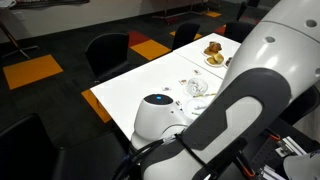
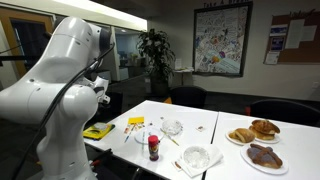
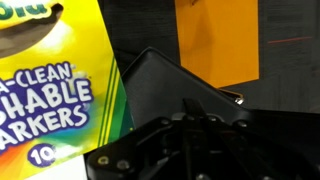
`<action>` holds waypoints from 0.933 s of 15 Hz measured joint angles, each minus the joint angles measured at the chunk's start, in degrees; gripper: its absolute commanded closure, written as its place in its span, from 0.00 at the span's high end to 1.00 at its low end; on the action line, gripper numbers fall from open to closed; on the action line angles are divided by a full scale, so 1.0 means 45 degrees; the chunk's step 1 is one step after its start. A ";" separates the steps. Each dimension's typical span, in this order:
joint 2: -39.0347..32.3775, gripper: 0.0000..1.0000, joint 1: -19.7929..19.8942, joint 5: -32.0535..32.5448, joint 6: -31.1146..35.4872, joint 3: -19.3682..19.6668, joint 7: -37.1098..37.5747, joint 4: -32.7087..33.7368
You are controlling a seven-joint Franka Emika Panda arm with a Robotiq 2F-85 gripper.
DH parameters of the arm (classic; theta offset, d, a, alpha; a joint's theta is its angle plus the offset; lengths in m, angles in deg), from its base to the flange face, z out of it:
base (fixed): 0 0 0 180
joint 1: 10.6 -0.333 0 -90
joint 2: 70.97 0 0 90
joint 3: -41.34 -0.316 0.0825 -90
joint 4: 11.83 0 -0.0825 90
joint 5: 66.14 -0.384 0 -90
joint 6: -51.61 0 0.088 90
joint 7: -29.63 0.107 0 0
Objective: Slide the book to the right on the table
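Observation:
The book (image 3: pixel 50 80), bright green and yellow with "markers" print, fills the left of the wrist view. In an exterior view it lies at the near left corner (image 2: pixel 98 131) of the white table (image 2: pixel 205 122), under the arm. The table also shows in an exterior view (image 1: pixel 150 85). My gripper (image 3: pixel 193 104) has its dark fingers together as one bar, just right of the book's edge, with nothing seen between them. Whether it touches the book is not clear. The robot's body hides the gripper and book in an exterior view.
Plates of pastries (image 2: pixel 252 131) (image 2: pixel 262 156) (image 1: pixel 213 48) stand at the table's far end. A red-labelled bottle (image 2: pixel 153 147), a glass bowl (image 2: pixel 196 158) and a small plate (image 2: pixel 142 137) stand mid-table. Black chairs (image 1: pixel 108 52) (image 3: pixel 180 85) and orange carpet squares (image 3: pixel 215 40) surround it.

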 measured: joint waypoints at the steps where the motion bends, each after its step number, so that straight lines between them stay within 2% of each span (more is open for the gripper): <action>1: -0.0001 0.00 -0.0191 0.0280 -0.0329 0.0238 0.0417 0.0075; 4: 0.0000 0.00 -0.0597 0.0991 -0.1786 0.0795 0.1420 0.0340; 7: 0.0003 0.00 -0.0938 0.1732 -0.4029 0.1330 0.2283 0.0780; 11: 0.0001 0.00 -0.1277 0.2521 -0.6855 0.1816 0.2866 0.1439; 14: 0.0002 0.00 -0.1420 0.3065 -0.8302 0.2058 0.3121 0.1736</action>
